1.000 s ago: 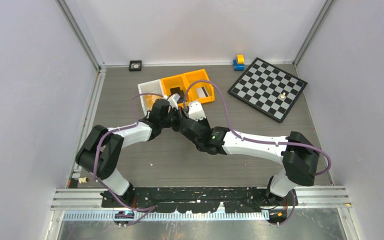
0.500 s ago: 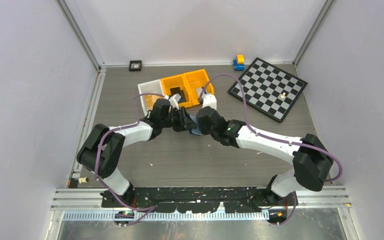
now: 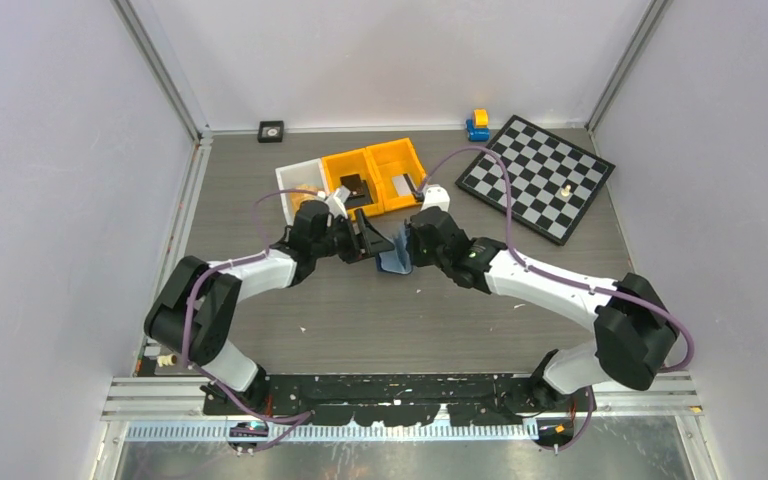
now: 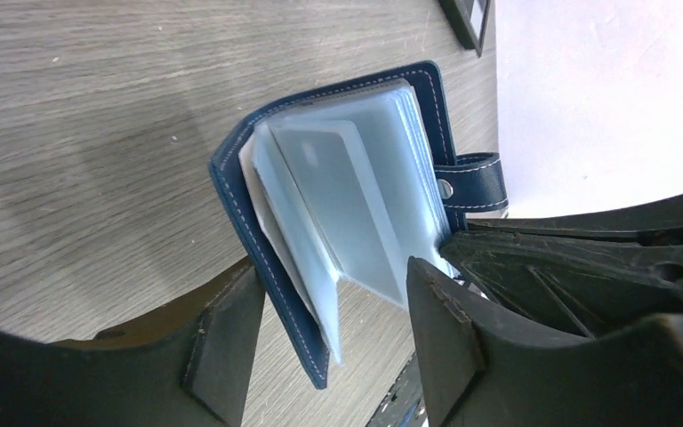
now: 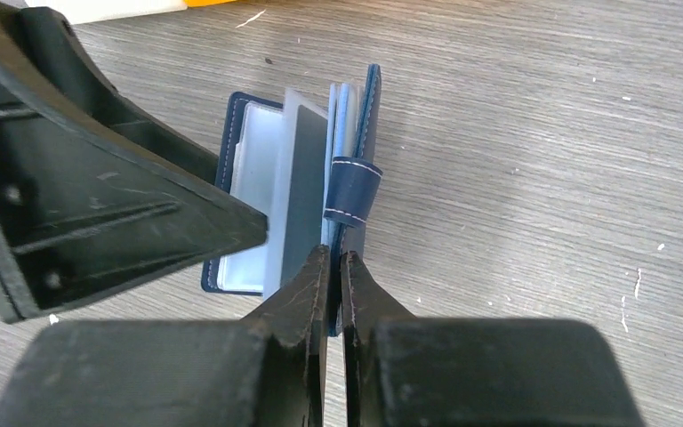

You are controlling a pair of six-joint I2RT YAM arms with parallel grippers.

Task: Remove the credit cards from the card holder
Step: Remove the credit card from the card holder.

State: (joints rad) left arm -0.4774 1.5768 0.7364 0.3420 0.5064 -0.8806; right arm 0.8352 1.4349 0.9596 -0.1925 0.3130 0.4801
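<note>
Since a second ago the right forearm has swung out to the right and both wrists have edged apart. The holder (image 3: pixel 392 263), hidden under them then, now shows between the two claws.

I have it over the table (image 3: pixel 360 320), just on the near side of the orange bins and well apart from the chessboard (image 3: pixel 537 175). I cannot tell whether its lower edge rests on the wood.

On the right wrist camera, the right gripper (image 5: pixel 333 258) is pinched almost closed on the cover that carries the snap tab (image 5: pixel 352 191). Only a sliver shows between its fingers, and the cover's edge is caught there.

The left gripper (image 4: pixel 333 267) stands wide. The holder is spread like a book, and its other navy cover and a fan of frosted sleeves (image 4: pixel 347 205) lie between the two fingers. That cover runs close along one finger (image 4: pixel 227 338), but I cannot tell whether they touch.

The tab hangs loose, unsnapped, beside the right claw.

I cannot pick out the cards for certain. A greyish sheet (image 5: pixel 298 196) stands among the sleeves, and I cannot tell whether it is one.
</note>
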